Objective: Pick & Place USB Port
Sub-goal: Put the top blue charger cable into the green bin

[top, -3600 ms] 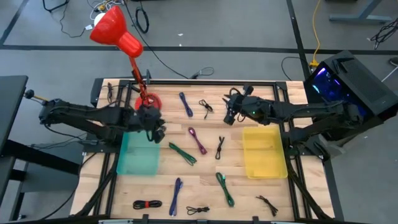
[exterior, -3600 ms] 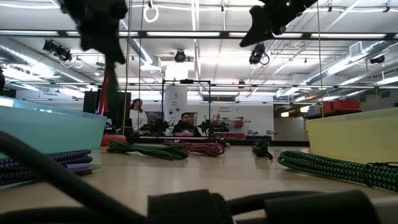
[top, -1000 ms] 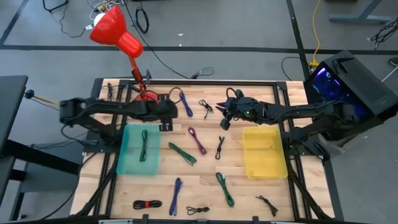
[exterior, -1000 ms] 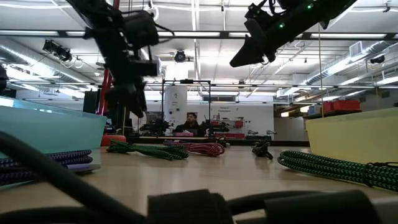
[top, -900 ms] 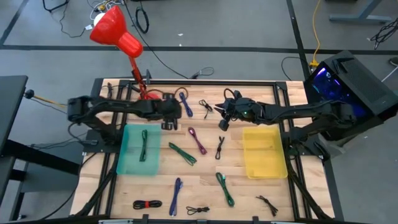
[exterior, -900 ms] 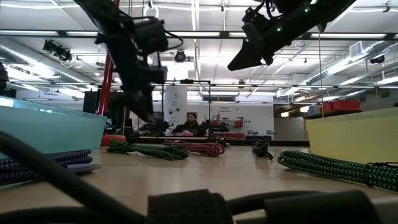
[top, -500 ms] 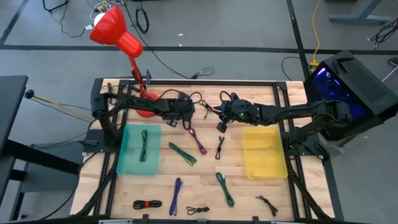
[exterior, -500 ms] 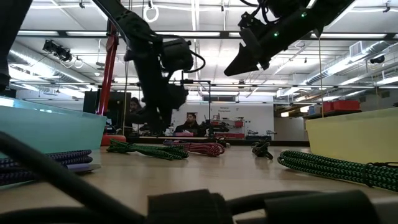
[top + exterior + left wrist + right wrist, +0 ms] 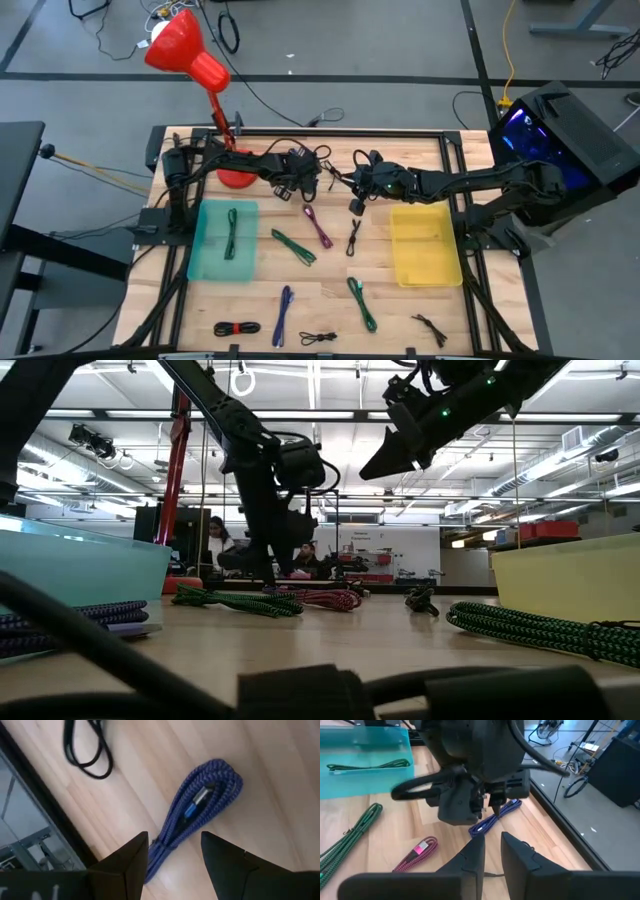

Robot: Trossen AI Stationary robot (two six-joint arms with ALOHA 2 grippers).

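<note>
Your left gripper (image 9: 172, 852) hangs over the blue cable (image 9: 200, 815), fingers apart and empty. If you descend off centre, one finger can push the bundle away. The right gripper (image 9: 492, 851), fingers nearly together, waits beside. Beyond the cable, the teal bin (image 9: 222, 242) holds one green cable (image 9: 232, 230); the yellow bin (image 9: 425, 245) looks empty.

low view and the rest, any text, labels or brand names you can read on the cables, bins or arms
None can be read.
The blue braided cable, the teal bin and the yellow bin show no lettering.
The far wall of the room may carry signs, but they are too small to read.
</note>
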